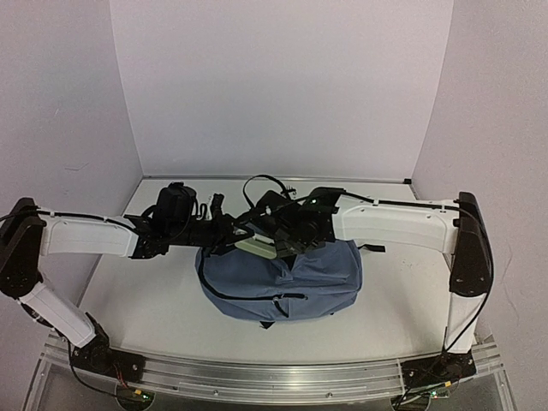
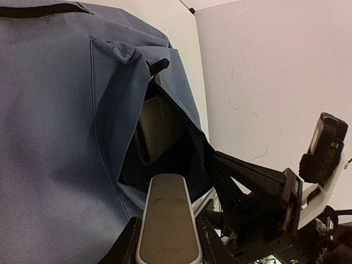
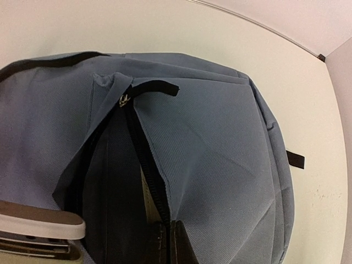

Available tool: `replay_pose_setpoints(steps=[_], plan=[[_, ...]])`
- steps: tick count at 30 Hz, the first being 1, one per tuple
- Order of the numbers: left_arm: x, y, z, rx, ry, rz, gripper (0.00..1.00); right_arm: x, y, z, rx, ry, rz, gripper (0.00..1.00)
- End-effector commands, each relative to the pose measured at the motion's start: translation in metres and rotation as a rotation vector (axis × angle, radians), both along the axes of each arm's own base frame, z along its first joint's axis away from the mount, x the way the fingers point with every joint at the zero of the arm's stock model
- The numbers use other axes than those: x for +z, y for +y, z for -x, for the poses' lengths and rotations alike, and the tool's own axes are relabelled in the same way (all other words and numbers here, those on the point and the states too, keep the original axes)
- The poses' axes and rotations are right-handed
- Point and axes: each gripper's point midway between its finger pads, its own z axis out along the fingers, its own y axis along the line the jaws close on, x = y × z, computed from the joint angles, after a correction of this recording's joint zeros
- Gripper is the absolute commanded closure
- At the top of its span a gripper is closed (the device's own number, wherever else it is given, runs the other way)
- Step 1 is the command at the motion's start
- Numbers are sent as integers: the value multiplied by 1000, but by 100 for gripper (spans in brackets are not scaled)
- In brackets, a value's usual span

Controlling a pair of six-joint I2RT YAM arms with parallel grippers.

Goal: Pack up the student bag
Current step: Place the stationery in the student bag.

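The slate-blue student bag [image 1: 282,282] lies mid-table with its main zipper open. My left gripper [image 1: 229,233] is shut on a flat oblong case with a white rim and a tan-grey face [image 2: 168,220], its tip at the bag's opening [image 2: 165,159]. The case also shows in the top view [image 1: 257,248] and the right wrist view [image 3: 38,221]. A beige flat thing [image 2: 157,129] sits inside the bag. My right gripper [image 3: 175,239] is shut on the bag's fabric edge by the zipper [image 3: 144,159] and holds the opening apart.
The white table [image 1: 154,300] is walled at the back and both sides. My right arm's black wrist [image 2: 258,203] is close beside the left gripper. A black strap tab [image 3: 295,159] sticks out of the bag's right side.
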Motion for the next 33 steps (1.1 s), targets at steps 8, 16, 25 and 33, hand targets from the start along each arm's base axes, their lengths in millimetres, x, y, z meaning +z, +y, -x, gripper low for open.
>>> replay_pose_setpoints(steps=[8, 16, 25, 33], plan=[[36, -43, -25, -31, -93, 145, 100, 38, -2, 1, -36, -54, -144, 100], [20, -69, -36, -30, -80, 153, 100, 45, -2, 3, -39, -59, -194, 100], [-2, -92, -46, -15, -117, 91, 100, 37, -5, 7, -40, -46, -206, 100], [-20, -81, -50, 22, -131, -61, 56, 38, -7, 7, -42, -51, -210, 100]])
